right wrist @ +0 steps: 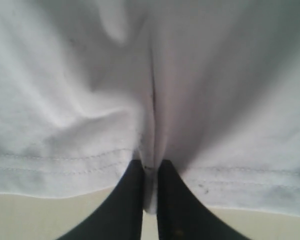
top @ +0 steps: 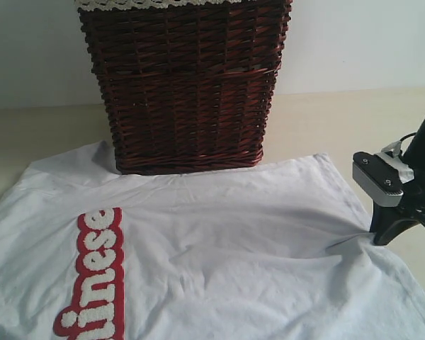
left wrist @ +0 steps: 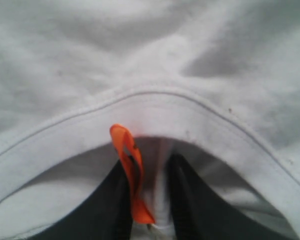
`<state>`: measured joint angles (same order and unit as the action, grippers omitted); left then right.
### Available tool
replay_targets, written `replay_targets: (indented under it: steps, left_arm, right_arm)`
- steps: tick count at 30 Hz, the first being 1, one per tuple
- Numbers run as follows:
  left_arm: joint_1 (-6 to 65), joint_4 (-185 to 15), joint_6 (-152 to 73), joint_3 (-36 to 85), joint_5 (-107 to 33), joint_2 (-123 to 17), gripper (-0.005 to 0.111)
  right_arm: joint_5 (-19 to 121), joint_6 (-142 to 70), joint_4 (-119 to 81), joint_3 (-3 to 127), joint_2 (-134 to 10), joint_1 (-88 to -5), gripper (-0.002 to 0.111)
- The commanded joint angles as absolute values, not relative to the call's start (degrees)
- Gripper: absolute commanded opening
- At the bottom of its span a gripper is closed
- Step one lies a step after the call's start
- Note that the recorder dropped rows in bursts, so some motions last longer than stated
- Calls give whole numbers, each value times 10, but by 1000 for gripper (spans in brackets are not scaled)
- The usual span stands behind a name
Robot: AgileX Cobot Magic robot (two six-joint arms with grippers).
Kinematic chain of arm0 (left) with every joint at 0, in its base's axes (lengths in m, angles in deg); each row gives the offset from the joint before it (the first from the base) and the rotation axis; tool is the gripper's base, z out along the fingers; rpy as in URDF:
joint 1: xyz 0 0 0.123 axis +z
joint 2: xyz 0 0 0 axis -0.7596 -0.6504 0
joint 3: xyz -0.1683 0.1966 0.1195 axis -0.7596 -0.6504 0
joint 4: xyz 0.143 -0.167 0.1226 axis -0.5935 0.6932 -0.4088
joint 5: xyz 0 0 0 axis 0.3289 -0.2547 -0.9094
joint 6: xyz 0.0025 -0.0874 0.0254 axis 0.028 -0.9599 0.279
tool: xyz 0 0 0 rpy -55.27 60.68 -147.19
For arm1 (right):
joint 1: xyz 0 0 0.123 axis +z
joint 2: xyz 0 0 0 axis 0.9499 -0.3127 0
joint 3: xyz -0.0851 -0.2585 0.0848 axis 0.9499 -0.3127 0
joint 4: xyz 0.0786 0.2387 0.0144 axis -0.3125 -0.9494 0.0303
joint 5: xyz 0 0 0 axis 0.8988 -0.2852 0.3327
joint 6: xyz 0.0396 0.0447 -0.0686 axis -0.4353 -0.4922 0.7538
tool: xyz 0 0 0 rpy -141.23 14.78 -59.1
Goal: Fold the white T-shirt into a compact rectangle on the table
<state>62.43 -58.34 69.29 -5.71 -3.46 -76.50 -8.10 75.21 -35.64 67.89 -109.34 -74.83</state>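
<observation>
Clenched on a hem pleat at the right with right gripper (right wrist: pixel 150 200); part open at the collar by orange tag (left wrist: pixel 130 170) with left gripper (left wrist: pixel 152 210); white T-shirt (top: pixel 219 241) spread on the table (top: pixel 326 120), nearer than wicker basket (top: pixel 184 85); seemingly gripped for a first fold; next, close left gripper and lift both ends evenly.

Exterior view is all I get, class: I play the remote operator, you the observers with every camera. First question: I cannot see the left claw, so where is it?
Observer: The left claw is at the neck opening of the white T-shirt, part open just inside the ribbed collar.
Operator: Anything beside it?
Observer: The small orange tag lies against one of its fingers.
Operator: Has the right claw really caught cloth?
Observer: Yes. The right claw pinches a raised fold at the stitched hem.
</observation>
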Motion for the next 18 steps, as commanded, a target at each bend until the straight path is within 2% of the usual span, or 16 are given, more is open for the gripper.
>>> replay_targets:
  steps: [1, 18]
  left_arm:
    - [620, -588, 694, -61, -61, -770, 26]
    - [620, -588, 691, -61, -60, -770, 26]
  right_arm:
    - [-91, 725, -346, 674, -1086, -748, 0]
    - [-117, 679, -346, 674, -1084, -748, 0]
